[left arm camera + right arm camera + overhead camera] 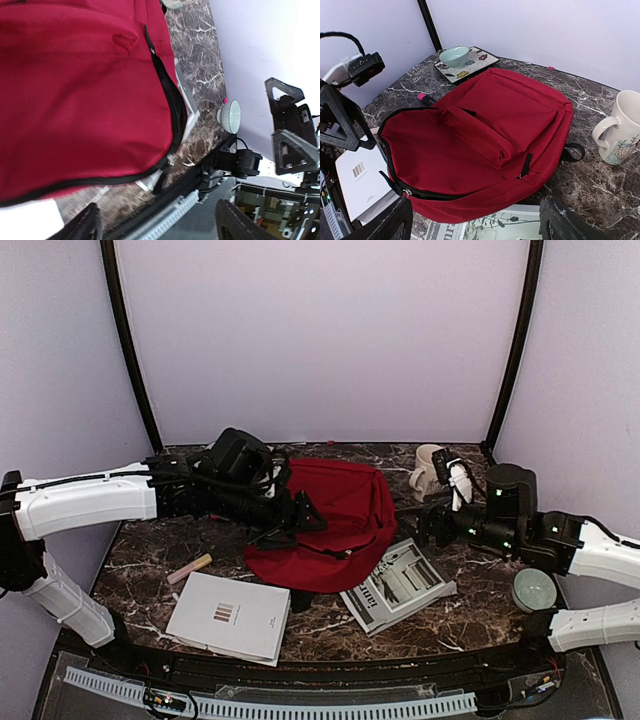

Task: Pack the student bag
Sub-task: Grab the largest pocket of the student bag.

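Red fabric student backpack (340,510), long axis near-to-far | left pincer (160,222) at its left rim, nearer, apart | right pincer (475,222) off its right, apart

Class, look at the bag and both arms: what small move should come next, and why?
Probably lower the open left pincer onto the student bag at its zipper and start pulling it open. The bag lies flat with the zipper seemingly shut, while the white book and the magazine lie beside it, unpacked.
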`<state>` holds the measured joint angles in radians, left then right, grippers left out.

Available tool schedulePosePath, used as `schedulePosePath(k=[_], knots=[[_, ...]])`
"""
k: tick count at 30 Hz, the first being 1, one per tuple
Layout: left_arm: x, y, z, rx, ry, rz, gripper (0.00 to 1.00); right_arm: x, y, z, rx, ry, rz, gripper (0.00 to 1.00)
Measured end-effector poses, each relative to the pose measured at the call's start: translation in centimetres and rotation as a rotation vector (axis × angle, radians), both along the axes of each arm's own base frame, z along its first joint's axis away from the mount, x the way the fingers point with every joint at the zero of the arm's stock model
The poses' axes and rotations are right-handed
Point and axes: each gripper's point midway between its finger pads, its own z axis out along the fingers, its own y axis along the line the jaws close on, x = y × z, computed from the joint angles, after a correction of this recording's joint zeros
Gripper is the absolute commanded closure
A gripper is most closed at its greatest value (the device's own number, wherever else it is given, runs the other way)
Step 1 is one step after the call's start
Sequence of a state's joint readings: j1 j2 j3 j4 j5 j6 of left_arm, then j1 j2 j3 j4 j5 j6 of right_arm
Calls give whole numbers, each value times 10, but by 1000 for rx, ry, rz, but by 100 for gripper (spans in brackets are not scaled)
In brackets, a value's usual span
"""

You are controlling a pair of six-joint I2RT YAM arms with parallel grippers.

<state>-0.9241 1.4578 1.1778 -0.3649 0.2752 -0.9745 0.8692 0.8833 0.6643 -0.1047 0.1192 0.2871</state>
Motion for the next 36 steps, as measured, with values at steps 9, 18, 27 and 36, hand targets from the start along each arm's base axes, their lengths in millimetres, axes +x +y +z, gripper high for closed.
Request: schedulePosePath(k=[9, 18, 27, 36], knots=[[-21, -23, -1, 78, 159, 7, 43, -2, 10, -8, -58, -19, 69, 11], [-14, -39, -30, 199, 231, -16, 48, -2, 10, -7, -54, -24, 71, 11], [-18, -36, -35, 239, 249, -38, 52, -3, 6, 1, -38, -42, 58, 11], [-16, -44, -43, 242, 255, -62, 61, -3, 4, 1, -42, -41, 52, 11]])
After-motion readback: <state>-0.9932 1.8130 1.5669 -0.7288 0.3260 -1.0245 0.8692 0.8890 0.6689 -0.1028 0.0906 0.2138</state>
